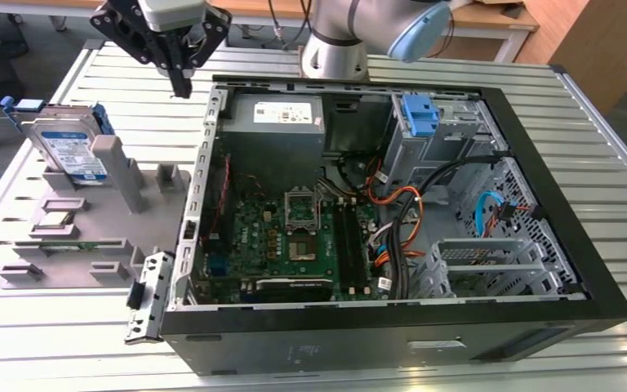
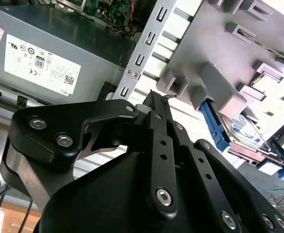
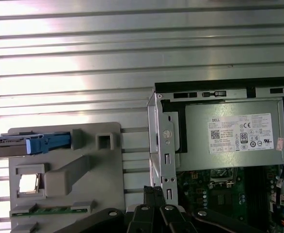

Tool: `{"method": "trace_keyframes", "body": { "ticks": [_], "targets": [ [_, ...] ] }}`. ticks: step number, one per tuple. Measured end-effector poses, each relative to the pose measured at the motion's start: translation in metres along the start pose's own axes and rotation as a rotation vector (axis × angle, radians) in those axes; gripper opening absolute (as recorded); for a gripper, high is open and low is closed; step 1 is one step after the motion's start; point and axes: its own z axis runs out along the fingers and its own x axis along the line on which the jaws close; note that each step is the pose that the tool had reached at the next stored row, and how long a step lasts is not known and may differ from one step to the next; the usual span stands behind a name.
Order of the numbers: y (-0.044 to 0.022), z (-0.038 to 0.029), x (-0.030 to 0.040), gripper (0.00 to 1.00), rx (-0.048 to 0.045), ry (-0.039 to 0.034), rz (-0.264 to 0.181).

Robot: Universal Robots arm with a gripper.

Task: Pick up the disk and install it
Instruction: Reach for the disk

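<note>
Approach is the step in hand: the pick-up is not yet made. The black multi-link end effector [image 1: 182, 86] hovers above the ribbed aluminium tabletop [image 1: 619, 163], between the grey moulded plastic fixture [image 1: 107, 233] and the open black desktop computer case [image 1: 580, 273]. Its fingers are drawn narrow, tips together, and they hold nothing.

The disk [image 1: 68, 151], a flat silver-metal hard drive with a white-and-blue label in a blue plastic carrier, stands upright in a slot of the fixture at the exterior view's left. It is well apart from the end effector.

By judgement, a grasp calls for the fingers to part wide enough to span the disk, and for the end effector to be aligned over the disk's upper edge.

Use the exterior view to check the whole case interior: the green motherboard [image 1: 291, 233], the grey boxy power supply [image 1: 281, 122] and a blue plastic bracket [image 1: 417, 110] in the drive cage. Use the first wrist view to see the disk [image 3: 16, 145] edge-on from above. Use the second wrist view to see the closed fingertips [image 2: 155, 97] set against the fixture [image 2: 214, 39], with the disk [image 2: 246, 133] beyond.
</note>
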Motion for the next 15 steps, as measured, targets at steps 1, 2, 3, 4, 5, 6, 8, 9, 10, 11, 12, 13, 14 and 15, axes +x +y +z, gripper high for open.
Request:
{"method": "trace_keyframes", "body": {
  "ticks": [1,2,3,4,5,6,8,9,10,11,12,13,14,15],
  "targets": [
    [0.0000,0.0000,0.0004,0.11,-0.0001,-0.0001,0.000],
    [-0.0001,0.0000,0.0010,0.11,0.0000,0.0000,0.000],
    [-0.0001,0.0000,0.0014,0.11,-0.0001,0.0000,0.000],
    [-0.0001,0.0000,0.0019,0.11,0.0000,0.0000,0.000],
    [-0.0002,0.0000,0.0024,0.11,0.0000,0.0000,0.000],
    [-0.0002,0.0000,0.0030,0.11,-0.0001,0.0000,0.000],
    [-0.0003,0.0000,0.0040,0.11,-0.0001,0.0000,0.000],
    [-0.0003,0.0000,0.0041,0.11,-0.0001,-0.0001,0.000],
    [-0.0003,-0.0001,0.0045,0.11,0.0000,0.0000,0.000],
    [-0.0004,-0.0001,0.0048,0.11,0.0000,0.0000,0.000],
    [-0.0004,-0.0001,0.0048,0.11,0.0000,0.0000,0.000],
    [-0.0004,-0.0001,0.0048,0.11,0.0000,0.0000,0.000],
    [-0.0003,-0.0001,0.0048,0.11,0.0000,0.0001,0.000],
    [-0.0004,0.0000,0.0049,0.11,0.0000,0.0000,0.000]
  ]
}}
